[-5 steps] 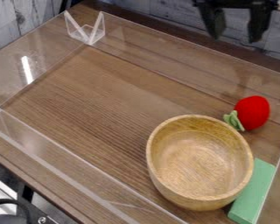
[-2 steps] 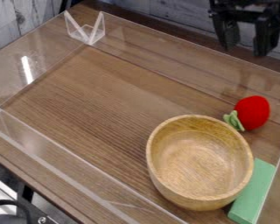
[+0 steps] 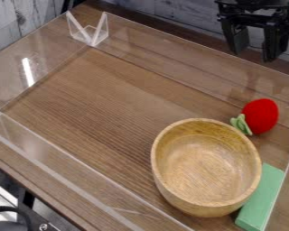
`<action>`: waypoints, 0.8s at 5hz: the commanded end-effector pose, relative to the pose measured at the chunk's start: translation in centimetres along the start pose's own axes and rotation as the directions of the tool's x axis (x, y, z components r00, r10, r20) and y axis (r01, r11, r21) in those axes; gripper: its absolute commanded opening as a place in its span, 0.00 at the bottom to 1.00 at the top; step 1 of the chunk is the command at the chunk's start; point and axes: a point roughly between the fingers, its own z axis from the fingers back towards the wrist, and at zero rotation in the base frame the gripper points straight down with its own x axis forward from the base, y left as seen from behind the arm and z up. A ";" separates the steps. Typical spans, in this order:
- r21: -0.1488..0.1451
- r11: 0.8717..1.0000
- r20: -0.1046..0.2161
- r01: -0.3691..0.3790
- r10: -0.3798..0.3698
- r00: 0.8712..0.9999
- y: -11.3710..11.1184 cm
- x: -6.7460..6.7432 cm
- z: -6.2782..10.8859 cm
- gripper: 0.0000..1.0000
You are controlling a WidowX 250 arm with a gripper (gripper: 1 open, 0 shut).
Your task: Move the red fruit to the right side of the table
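Observation:
The red fruit, small, round and bright red with a green leafy tip on its left, lies on the brown wood-grain table near the right edge, just beyond the wooden bowl. My gripper hangs at the top right, well above and behind the fruit. Its two dark fingers stand apart with nothing between them, so it is open.
A round light wooden bowl sits at the front right, touching or nearly touching the fruit's leaves. A flat pale-green block lies to the bowl's right. Low clear acrylic walls edge the table.
The gripper has shifted to the right and slightly lower over the last second, staying open. The fruit, bowl and block have not moved.

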 end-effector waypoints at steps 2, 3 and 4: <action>0.030 0.999 0.016 0.030 -0.031 0.999 1.1 0.3 1.0 1.00; 0.041 0.998 0.001 0.043 -0.043 0.999 2.0 0.1 1.4 1.00; 0.055 0.998 -0.002 -0.017 0.017 1.000 2.7 -0.4 1.3 1.00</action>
